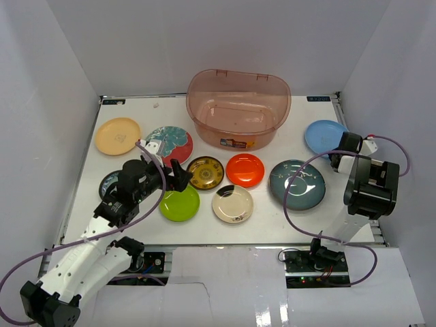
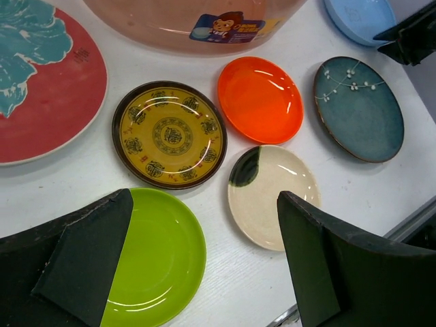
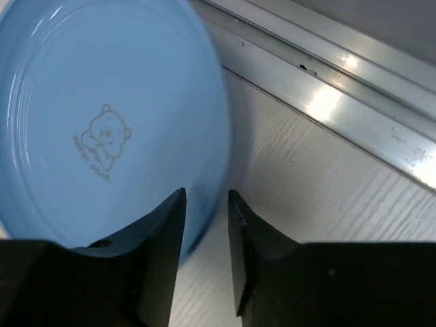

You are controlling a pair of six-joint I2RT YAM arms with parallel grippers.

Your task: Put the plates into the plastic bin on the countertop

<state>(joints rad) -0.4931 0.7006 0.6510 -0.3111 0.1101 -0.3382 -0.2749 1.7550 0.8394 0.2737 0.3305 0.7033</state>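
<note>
The plastic bin (image 1: pixel 238 109) stands at the back centre, with nothing visible in it. On the countertop (image 1: pixel 272 225) lie yellow (image 1: pixel 118 135), red-teal floral (image 1: pixel 168 144), brown-gold (image 1: pixel 205 172), orange (image 1: pixel 244 169), dark teal (image 1: pixel 297 184), lime green (image 1: pixel 180 203) and cream (image 1: pixel 232 204) plates. My left arm partly hides a small blue-patterned plate (image 1: pixel 107 184). My left gripper (image 2: pixel 204 262) is open and empty above the lime green (image 2: pixel 160 252) plate. My right gripper (image 3: pixel 206 194) is narrowly open. It straddles the rim of the light blue plate (image 3: pixel 102 102), with a gap at the outer finger.
White walls enclose the countertop on three sides. A metal rail (image 3: pixel 340 102) runs along the right edge, just beyond the light blue plate (image 1: pixel 325 136). Purple cables loop from both arms above the front of the countertop. The bin's label (image 2: pixel 225 27) faces the brown-gold (image 2: pixel 168 134) and orange (image 2: pixel 260 99) plates.
</note>
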